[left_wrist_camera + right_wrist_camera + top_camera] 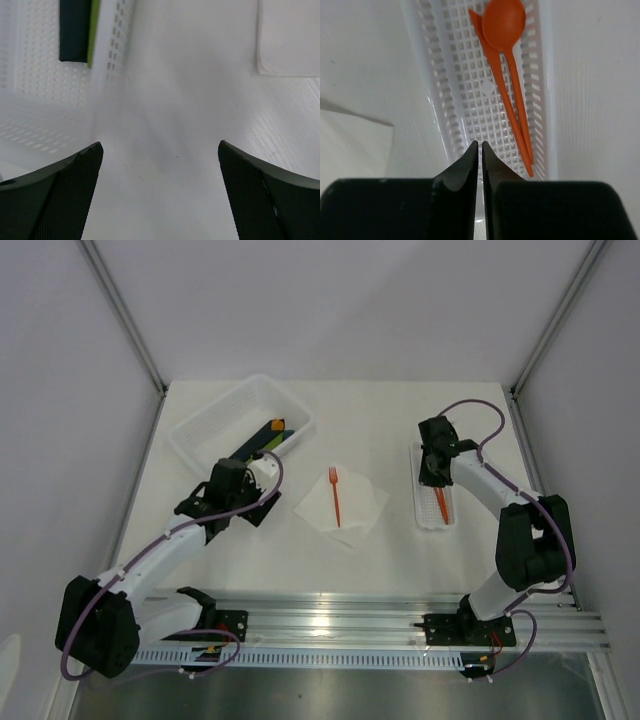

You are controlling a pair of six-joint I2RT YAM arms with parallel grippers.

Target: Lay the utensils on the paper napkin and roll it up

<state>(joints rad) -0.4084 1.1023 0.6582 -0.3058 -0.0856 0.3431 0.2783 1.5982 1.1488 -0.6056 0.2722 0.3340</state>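
The white paper napkin (352,512) lies flat at the table's middle with an orange fork (335,496) on it. An orange spoon (505,23) lies in the narrow ribbed tray (465,85) on top of a second thin orange utensil (496,75); the spoon also shows in the top view (441,503). My right gripper (480,145) is shut and empty, low over the tray, left of the spoon's handle. My left gripper (160,150) is open and empty over bare table, left of the napkin, whose corner (287,40) shows at upper right.
A large translucent bin (215,425) at the back left holds dark green and black bars (262,440); its perforated wall (112,60) is close on the left gripper's left. The ribbed tray (425,515) sits right of the napkin. Grey walls enclose the table.
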